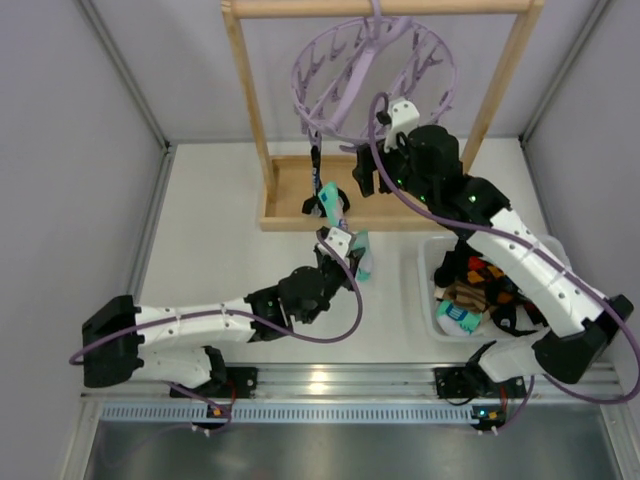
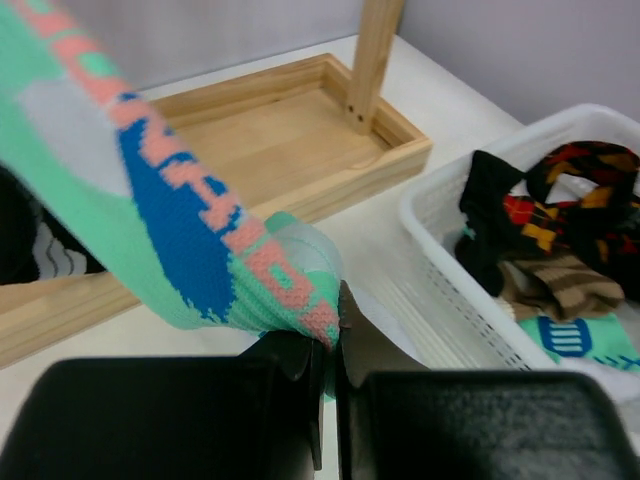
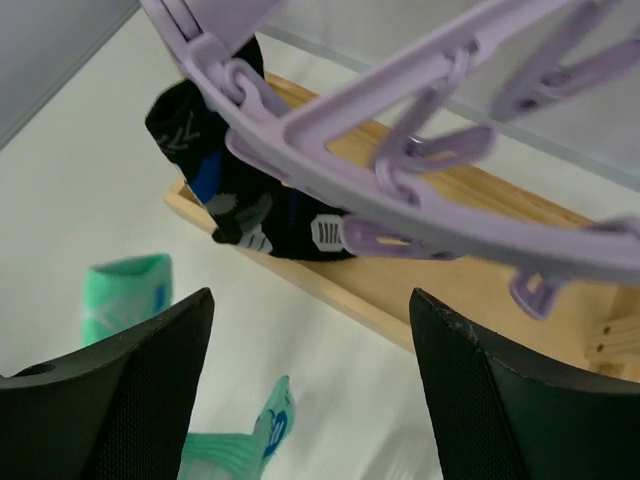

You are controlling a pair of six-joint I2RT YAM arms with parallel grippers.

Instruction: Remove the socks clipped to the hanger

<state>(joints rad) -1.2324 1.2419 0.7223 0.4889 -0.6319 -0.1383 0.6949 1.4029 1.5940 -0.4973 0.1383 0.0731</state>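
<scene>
Reaching well above the tabletop (image 1: 220, 250), left end effector (image 2: 330, 340) pinched shut on the teal sock (image 2: 180, 230), fabric stretching up and away. Farther back, raised high, right end effector (image 3: 310, 330) spread wide just below the hanger (image 3: 330, 120) rim, black sock (image 3: 240, 200) clipped just beyond.

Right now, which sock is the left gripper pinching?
The green sock with pink-and-blue pattern; the black sock hangs from the hanger, others lie in the basket.

Knit sock (image 2: 190, 250), glossy plastic hanger (image 3: 300, 130), wooden rack (image 2: 250, 140)
</scene>
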